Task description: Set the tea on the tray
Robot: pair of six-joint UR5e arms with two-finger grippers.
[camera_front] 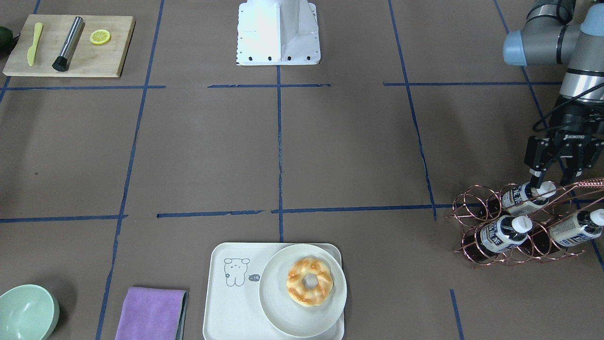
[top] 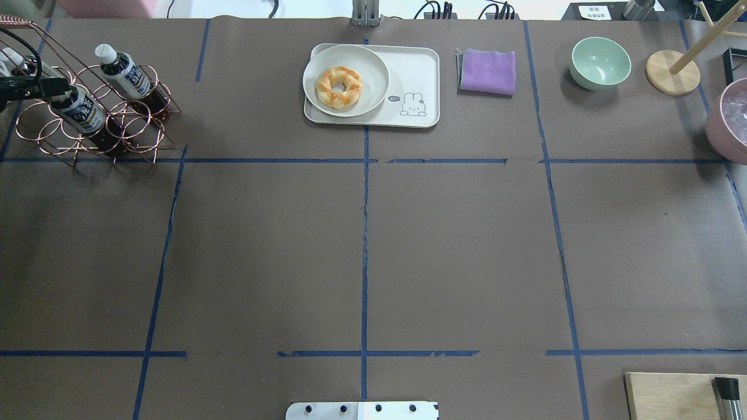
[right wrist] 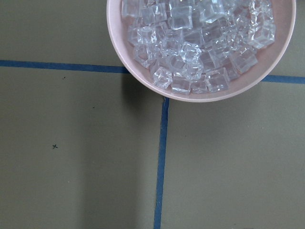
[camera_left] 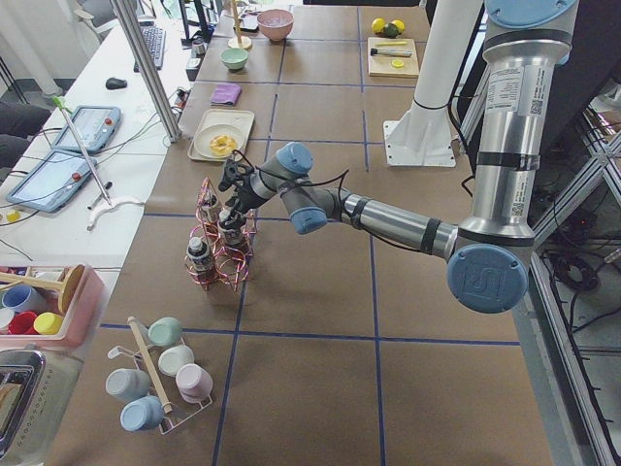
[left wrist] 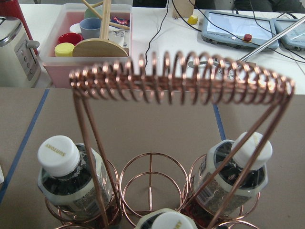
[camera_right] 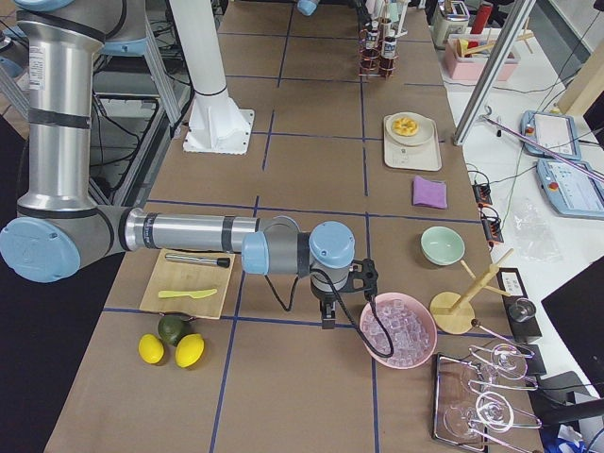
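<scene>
Three tea bottles stand in a copper wire rack (camera_front: pixel 472 208) at the table's left end. My left gripper (camera_front: pixel 550 182) is open, its fingers either side of the white cap of the top tea bottle (camera_front: pixel 519 196); that cap also shows at the bottom of the left wrist view (left wrist: pixel 167 220). The two lower bottles (camera_front: pixel 500 233) (camera_front: pixel 573 226) stand beside it. The cream tray (camera_front: pixel 226 302) sits at the far middle edge of the table and carries a round plate (camera_front: pixel 278 311) with a doughnut (camera_front: pixel 309 282). My right gripper (camera_right: pixel 326 319) hangs beside the pink ice bowl; it is open.
A purple cloth (camera_front: pixel 151 314) and a green bowl (camera_front: pixel 26 314) lie beside the tray. A wooden board (camera_front: pixel 71 45) with a knife, muddler and lemon slice is near the robot's right. The pink bowl of ice (right wrist: pixel 205 47) is under the right wrist.
</scene>
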